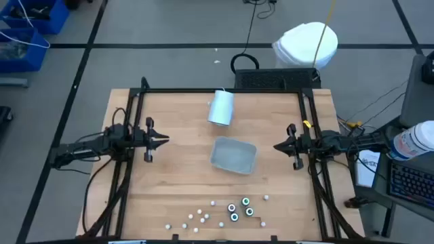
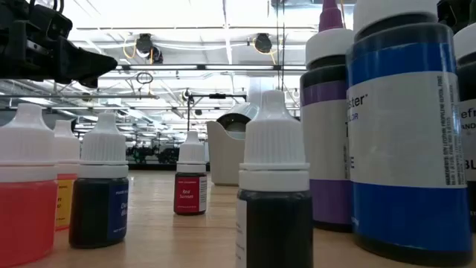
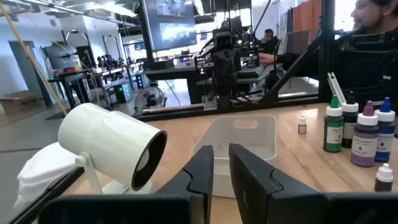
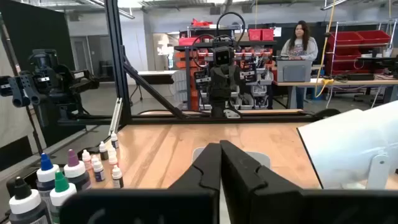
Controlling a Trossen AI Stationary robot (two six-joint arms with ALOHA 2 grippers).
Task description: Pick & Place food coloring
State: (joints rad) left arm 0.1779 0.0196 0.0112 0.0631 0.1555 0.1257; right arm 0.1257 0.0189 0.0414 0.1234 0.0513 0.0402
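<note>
The food coloring (image 1: 227,211) is a loose cluster of small white-capped bottles standing upright on the wood near the table's near edge. They fill the low view close up (image 2: 275,186) and show in both wrist views (image 3: 357,127) (image 4: 74,174). My left gripper (image 1: 166,140) (image 3: 221,152) hovers at the table's left and points toward the pale tray (image 1: 234,155). A narrow gap shows between its fingers, with nothing in it. My right gripper (image 1: 277,146) (image 4: 220,148) hovers at the right, shut and empty, facing the tray.
A white lamp-like cylinder (image 1: 220,107) (image 3: 115,149) sits tilted on a stand beyond the tray toward the far edge. Black frame rails (image 1: 135,122) run along the table's left, right and far sides. Bare wood lies between the tray and the bottles. People show in the room beyond.
</note>
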